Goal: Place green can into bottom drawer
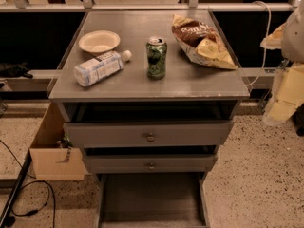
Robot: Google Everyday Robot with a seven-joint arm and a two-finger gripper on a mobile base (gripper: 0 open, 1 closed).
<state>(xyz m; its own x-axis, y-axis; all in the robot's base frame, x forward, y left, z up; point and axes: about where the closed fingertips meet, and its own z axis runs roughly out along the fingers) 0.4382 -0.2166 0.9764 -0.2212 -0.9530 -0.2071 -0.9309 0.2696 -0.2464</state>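
The green can [156, 57] stands upright near the middle of the grey cabinet top, its silver top with pull tab facing up. The bottom drawer [152, 201] is pulled out toward me, and its flat grey floor is bare. My arm shows as pale, yellowish shapes at the right edge of the camera view. The gripper [281, 102] hangs there beside the cabinet's right front corner, well right of the can and touching nothing.
On the cabinet top [199, 82] a clear plastic bottle [99, 68] lies on its side left of the can. A pale bowl [99, 42] sits behind it and a chip bag [202, 42] at the right. Two upper drawers [150, 136] are slightly open. A cardboard box [52, 151] and cables [28, 203] are on the floor at left.
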